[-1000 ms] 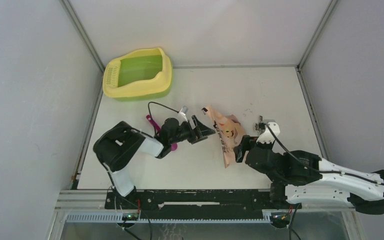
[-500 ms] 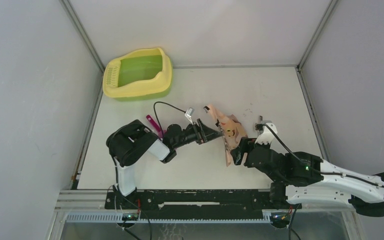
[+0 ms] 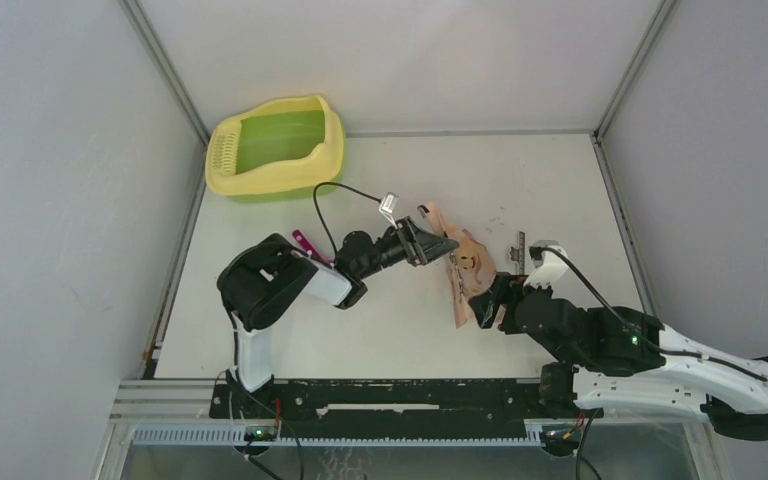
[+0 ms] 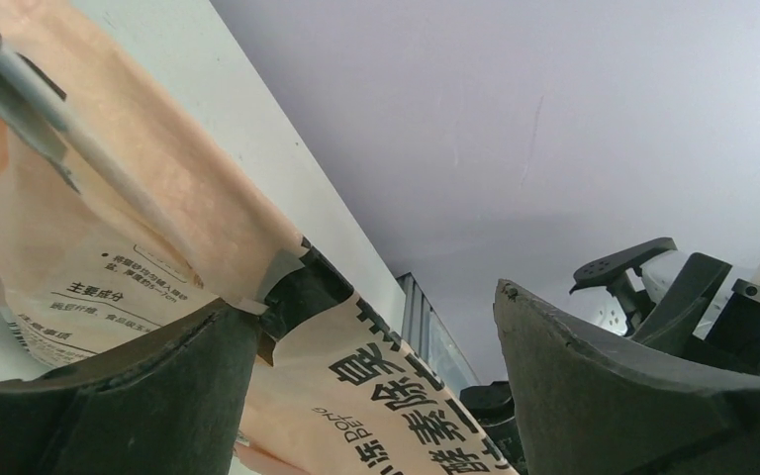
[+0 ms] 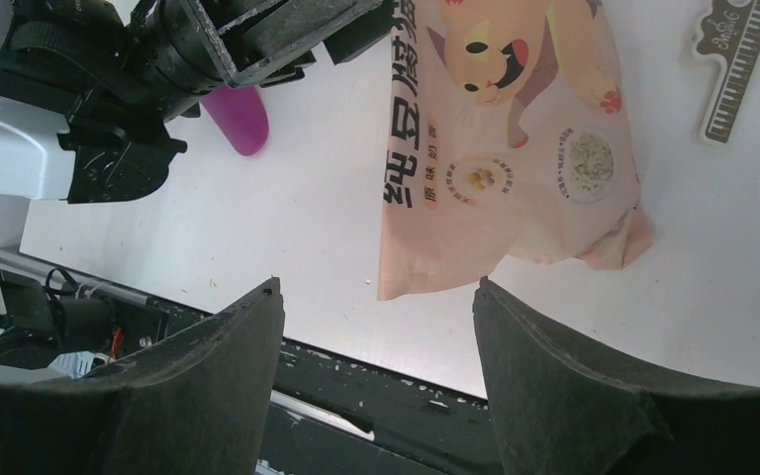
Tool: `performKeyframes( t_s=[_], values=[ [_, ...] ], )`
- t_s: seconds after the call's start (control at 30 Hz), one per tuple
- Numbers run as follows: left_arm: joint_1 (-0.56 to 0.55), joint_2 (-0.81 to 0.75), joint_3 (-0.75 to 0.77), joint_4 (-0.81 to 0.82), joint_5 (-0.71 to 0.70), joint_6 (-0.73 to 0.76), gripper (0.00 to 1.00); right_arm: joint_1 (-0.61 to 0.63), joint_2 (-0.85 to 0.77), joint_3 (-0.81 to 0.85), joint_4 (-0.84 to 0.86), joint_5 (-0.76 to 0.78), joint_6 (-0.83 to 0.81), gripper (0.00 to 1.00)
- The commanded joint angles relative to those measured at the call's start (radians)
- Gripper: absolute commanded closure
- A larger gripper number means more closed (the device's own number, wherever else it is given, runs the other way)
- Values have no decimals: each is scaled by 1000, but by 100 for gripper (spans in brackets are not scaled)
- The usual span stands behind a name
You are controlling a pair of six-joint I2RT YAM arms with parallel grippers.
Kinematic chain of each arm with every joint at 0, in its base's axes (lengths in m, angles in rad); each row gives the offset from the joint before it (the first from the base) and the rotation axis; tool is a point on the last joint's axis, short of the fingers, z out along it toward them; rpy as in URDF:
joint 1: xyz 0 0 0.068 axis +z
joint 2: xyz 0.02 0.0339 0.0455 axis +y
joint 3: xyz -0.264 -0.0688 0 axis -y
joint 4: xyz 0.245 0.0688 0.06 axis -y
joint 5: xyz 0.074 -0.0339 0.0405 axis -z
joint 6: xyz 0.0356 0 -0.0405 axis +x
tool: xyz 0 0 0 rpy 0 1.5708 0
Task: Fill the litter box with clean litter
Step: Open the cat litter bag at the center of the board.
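Currently left gripper [image 4: 374, 300] and right gripper [image 5: 376, 292] gape at opposite edges of the bag [image 5: 515, 148].

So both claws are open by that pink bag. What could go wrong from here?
The bag stands upright and filled, and the open left gripper, astride its far edge, might pinch only a thin fold and slip. The open right gripper hovers over the near end, and an uneven lift could tip the contents out. The litter box sits far off in the back-left corner, so anything spilled on the way would land on the table.
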Motion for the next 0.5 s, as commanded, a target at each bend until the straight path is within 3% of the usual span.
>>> performKeyframes(
  t_s=[0.0,0.47],
  values=[
    [8,-3,47,0,-34,59,10,-14,-21,0,-16,6,-16,23],
    [15,-90,20,-87,-57,103,10,-87,-27,-33,44,-51,-80,23]
  ],
)
